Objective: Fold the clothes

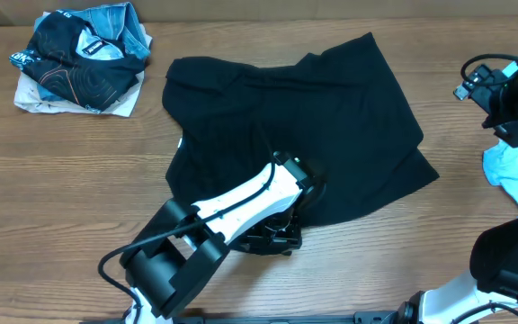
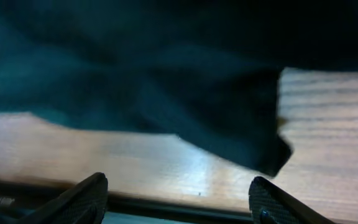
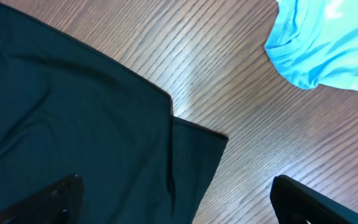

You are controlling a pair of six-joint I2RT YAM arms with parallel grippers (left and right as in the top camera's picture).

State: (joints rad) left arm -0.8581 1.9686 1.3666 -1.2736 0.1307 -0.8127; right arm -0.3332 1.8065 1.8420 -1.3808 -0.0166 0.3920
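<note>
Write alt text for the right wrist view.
A black shirt lies on the wooden table, its corner seen between the fingertips of the open right pincer. A light blue T-shirt shows top right, apart from it.

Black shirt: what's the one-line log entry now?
black shirt spread, rumpled | left tool open at its near edge | right tool open

A robotics lab bench: a wood-grain table [image 1: 61,180] with a cabled left arm [image 1: 250,198] at 6 o'clock, a right arm [image 1: 515,94] at 3 o'clock, heaped clothes [image 1: 84,58] at 10 o'clock.
</note>
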